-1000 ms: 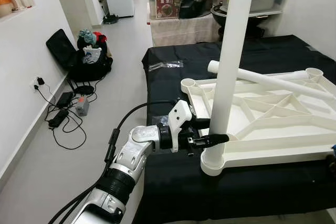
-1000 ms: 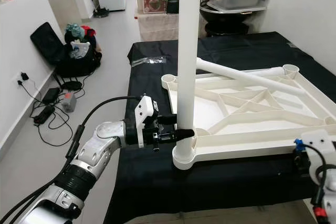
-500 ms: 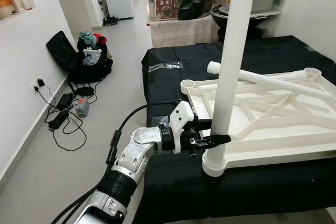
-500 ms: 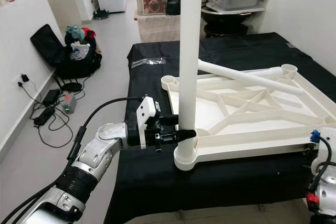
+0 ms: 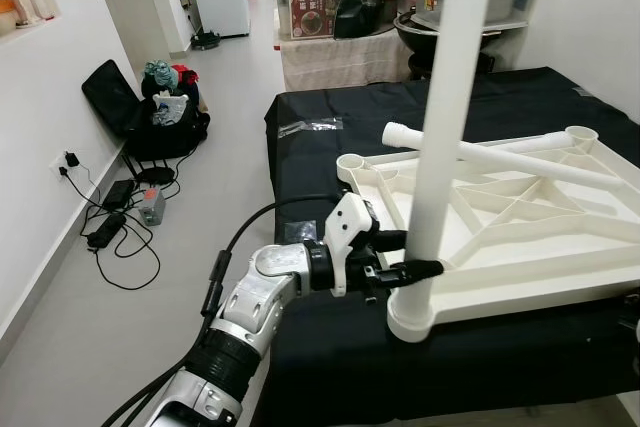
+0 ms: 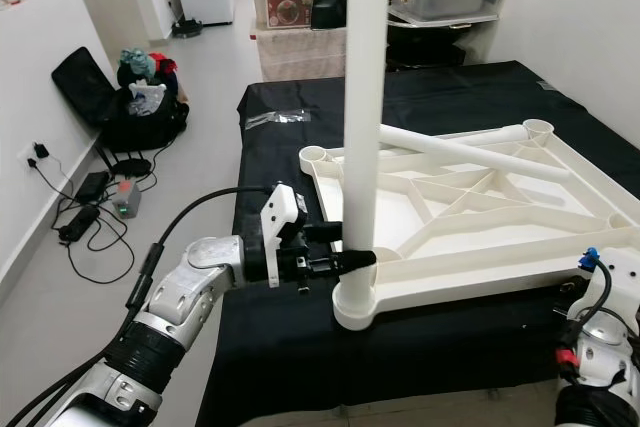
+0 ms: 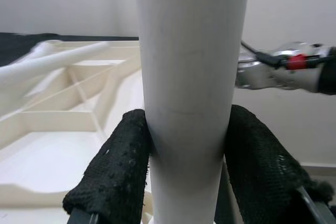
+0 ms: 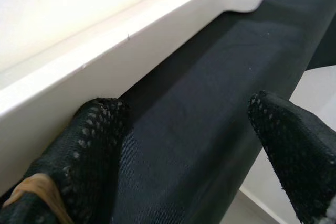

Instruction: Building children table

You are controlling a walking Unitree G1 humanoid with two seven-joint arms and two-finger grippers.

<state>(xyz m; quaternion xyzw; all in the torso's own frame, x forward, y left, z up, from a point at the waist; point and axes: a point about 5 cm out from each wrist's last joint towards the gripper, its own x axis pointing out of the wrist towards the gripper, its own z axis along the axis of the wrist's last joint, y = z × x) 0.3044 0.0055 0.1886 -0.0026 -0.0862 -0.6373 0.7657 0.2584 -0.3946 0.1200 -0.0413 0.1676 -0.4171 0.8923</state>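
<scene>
Since a second ago my right arm has moved further into view; my camera has shifted a little, and the left gripper (image 5: 408, 255) still holds the same white leg.

From the left eye I see the upright leg (image 5: 440, 127). It is a long white tube and it points straight up. Its bottom end sits in the round corner socket (image 5: 411, 319) of the white table top (image 5: 540, 247). The table top lies upside down, ribs up, on a bed with a black cover (image 5: 320, 157). My left gripper comes in from the side and pinches the leg low down, just above the socket. A second leg (image 5: 500, 157) lies flat across the far side of the table top, pointing from the far left corner towards the right.

From the right eye I see my right arm (image 6: 600, 317) low at the near right edge, close to the table top's rim.

From the left wrist I see the two black fingers (image 7: 113, 169) pressed against both sides of the leg (image 7: 191, 77).

From the right wrist I see the right gripper (image 8: 194, 145) with its fingers (image 8: 84, 145) spread apart over the black cover. One finger is just beside the table top's white rim (image 8: 94, 45). It holds nothing.
</scene>
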